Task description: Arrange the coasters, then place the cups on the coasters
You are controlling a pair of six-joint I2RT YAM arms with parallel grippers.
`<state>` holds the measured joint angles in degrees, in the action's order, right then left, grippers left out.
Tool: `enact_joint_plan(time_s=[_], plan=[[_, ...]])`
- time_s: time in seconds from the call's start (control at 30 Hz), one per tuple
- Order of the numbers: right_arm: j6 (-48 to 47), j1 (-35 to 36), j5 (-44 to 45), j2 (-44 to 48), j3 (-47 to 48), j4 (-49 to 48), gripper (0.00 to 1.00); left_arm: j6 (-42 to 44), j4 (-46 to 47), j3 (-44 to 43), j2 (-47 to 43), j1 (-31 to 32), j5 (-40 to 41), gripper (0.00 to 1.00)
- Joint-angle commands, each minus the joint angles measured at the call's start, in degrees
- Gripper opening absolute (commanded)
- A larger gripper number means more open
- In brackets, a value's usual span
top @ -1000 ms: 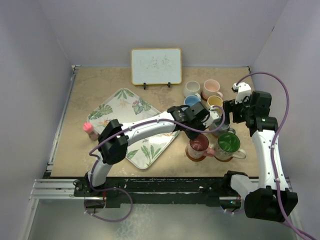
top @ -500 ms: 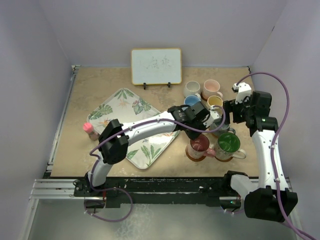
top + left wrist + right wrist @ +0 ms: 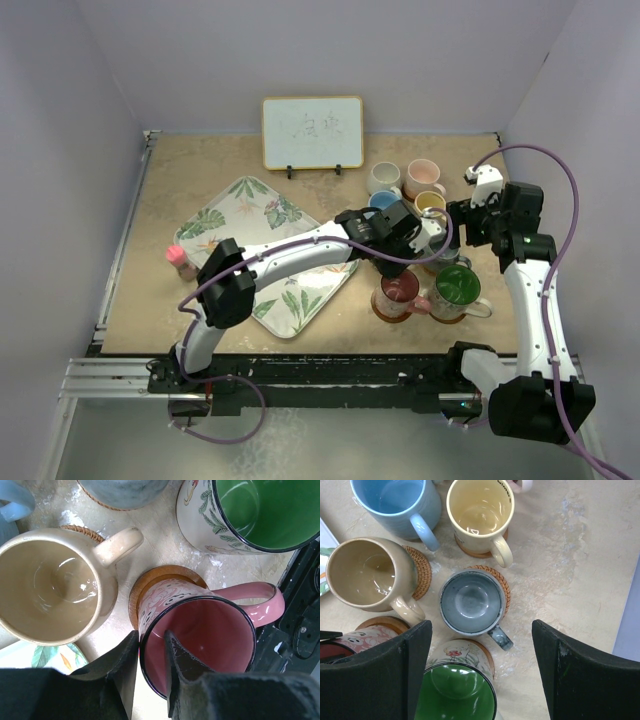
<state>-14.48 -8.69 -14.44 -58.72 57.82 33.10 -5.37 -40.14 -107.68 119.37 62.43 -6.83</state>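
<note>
Lilac walls [image 3: 60,150] enclose a mottled beige tabletop [image 3: 200,170]. Barely parted jaws of the left gripper [image 3: 150,635] straddle the rim of the pink mug [image 3: 200,630], which stands on a wooden coaster [image 3: 145,582]. The right gripper [image 3: 481,625] gapes empty over the grey-blue cup [image 3: 470,600].

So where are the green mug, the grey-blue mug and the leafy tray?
green mug [image 3: 456,694]: right wrist view, on its green inside.
grey-blue mug [image 3: 470,601]: right wrist view, on its inner bottom.
leafy tray [image 3: 240,208]: top view, on a bare stretch near its far corner.
</note>
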Motion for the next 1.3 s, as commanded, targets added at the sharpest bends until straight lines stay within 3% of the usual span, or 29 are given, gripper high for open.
enact_joint_plan(time_s=[0.0,0.3,0.5,0.67,0.83,1.13,1.27], plan=[[0.83,-0.36,-0.50,1.23,0.10,-0.90,0.83,0.47,1.19,-2.88,-4.13,0.30,-1.28,0.25],[1.40,-0.46,2.82,1.56,1.16,-1.44,0.85,3.62,1.41,0.57,-11.88,-0.58,0.36,0.33],[0.22,-0.36,6.48,1.49,2.33,-2.10,0.87,5.85,3.56,5.36,-18.68,-3.63,2.55,0.46],[-0.16,-0.24,7.01,-1.17,4.95,-0.77,0.87,7.58,4.21,8.36,-24.20,-9.94,6.11,0.55],[-1.02,0.15,8.40,-5.07,9.25,0.40,0.89,10.00,5.76,12.43,-29.74,-16.44,14.81,0.69],[-0.48,2.23,12.56,-11.16,15.22,0.08,0.96,9.09,19.47,26.45,-44.06,-33.93,24.31,0.98],[0.12,2.21,11.58,-12.39,16.11,-0.93,1.00,9.37,25.06,31.62,-48.41,-39.29,28.80,0.93]])
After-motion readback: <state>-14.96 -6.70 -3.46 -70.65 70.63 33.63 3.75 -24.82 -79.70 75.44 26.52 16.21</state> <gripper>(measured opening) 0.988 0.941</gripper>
